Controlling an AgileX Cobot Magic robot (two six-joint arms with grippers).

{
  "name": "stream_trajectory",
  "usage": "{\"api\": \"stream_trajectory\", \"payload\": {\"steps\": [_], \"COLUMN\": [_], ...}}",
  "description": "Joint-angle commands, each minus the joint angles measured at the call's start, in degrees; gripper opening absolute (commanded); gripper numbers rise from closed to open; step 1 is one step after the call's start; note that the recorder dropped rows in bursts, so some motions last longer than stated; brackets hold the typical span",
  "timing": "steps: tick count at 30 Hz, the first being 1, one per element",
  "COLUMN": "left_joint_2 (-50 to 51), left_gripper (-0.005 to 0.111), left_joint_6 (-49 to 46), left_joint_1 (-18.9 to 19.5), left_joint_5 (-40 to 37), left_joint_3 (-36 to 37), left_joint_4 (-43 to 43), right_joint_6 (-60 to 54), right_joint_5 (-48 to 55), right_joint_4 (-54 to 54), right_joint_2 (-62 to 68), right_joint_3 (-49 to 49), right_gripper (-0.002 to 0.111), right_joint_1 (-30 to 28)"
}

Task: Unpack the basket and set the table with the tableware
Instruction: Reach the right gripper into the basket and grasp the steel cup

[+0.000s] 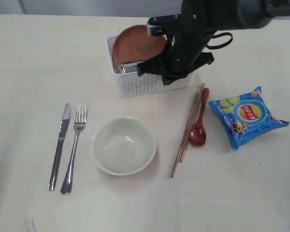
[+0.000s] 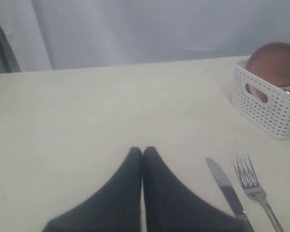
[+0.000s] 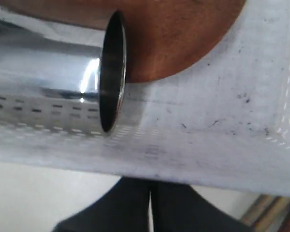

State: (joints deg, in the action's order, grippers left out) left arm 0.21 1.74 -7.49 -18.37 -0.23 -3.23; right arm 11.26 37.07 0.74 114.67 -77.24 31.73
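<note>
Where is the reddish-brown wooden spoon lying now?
In the exterior view the reddish-brown wooden spoon lies right of centre, between the wooden chopstick pair and the blue chip packet.

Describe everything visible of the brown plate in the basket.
The brown plate is round, reddish-brown, matte and wood-like, slightly dished. It stands tilted on edge inside the white basket, its upper part rising above the rim. A steel cup lies beside its lower part, seemingly touching it. The right arm hides its right edge in the exterior view.

The cup (image 3: 48,63) is mirror-polished steel, the plate (image 3: 183,34) matt and faintly grainy, the basket (image 1: 140,84) smooth plastic.
</note>
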Motion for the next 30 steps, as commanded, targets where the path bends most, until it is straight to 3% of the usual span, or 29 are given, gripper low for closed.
{"api": "stream_trajectory", "payload": {"steps": [1, 7, 14, 16, 21, 22, 26, 30], "left_joint_2": [-0.2, -0.2, -0.2, -0.2, -0.2, -0.2, -0.2, -0.2], "left_gripper": [0.0, 0.0, 0.0, 0.0, 0.0, 0.0, 0.0, 0.0], "left_joint_6": [0.0, 0.0, 0.0, 0.0, 0.0, 0.0, 0.0, 0.0], "left_joint_1": [0.1, 0.1, 0.1, 0.1, 0.1, 0.1, 0.1, 0.1], "left_joint_5": [0.0, 0.0, 0.0, 0.0, 0.0, 0.0, 0.0, 0.0], "left_joint_3": [0.2, 0.2, 0.2, 0.2, 0.2, 0.2, 0.2, 0.2], "left_joint_4": [0.1, 0.1, 0.1, 0.1, 0.1, 0.1, 0.1, 0.1], "right_joint_6": [-1.1, -6.4, -15.7, -15.7, -15.7, -15.7, -18.1, -24.8], "right_joint_5": [-3.7, -5.2, 7.1, 9.0, 15.8, 17.5, 22.6, 23.2], "right_joint_4": [4.3, 14.1, 18.2, 19.9, 26.3, 26.2, 26.8, 34.9], "right_joint_2": [1.4, 2.6, 0.2, 0.0, 3.5, 4.5, 9.0, 12.5], "right_joint_3": [-2.9, -6.3, -13.5, -16.5, -23.0, -24.0, -26.6, -28.0], "right_gripper": [0.0, 0.0, 0.0, 0.006, 0.048, 0.052, 0.051, 0.051], "right_joint_1": [0.4, 0.5, -0.4, -2.2, -8.3, -9.2, -11.5, -13.3]}}
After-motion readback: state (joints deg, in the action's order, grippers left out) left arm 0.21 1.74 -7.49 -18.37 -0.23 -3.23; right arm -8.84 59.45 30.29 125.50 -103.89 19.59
